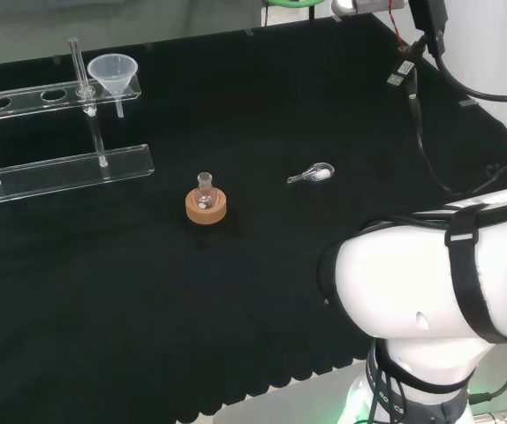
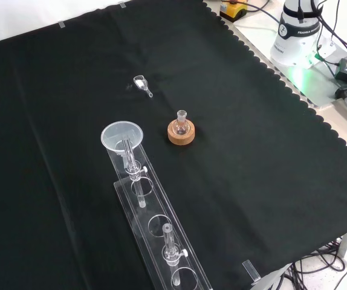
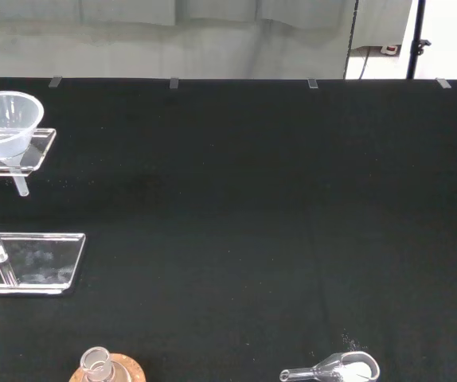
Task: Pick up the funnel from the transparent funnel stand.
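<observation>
White arm link [image 1: 439,274] up front, funnel [image 1: 114,74] sits in stand [image 1: 59,168]; hand state can't tell.

readable text: FRANKA on the arm's base

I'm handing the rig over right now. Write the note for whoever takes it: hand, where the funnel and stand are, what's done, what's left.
Hand: I can't tell its state.
Funnel: seated in the end hole of the transparent funnel stand, at the far left of the cloth in the head view; the stem hangs below the top rail.
Nearby: small flask on a cork ring, and a small clear scoop, both apart from the stand.
Done: nothing yet.
Left: reach the stand, close the hand on the funnel, lift it out.
</observation>
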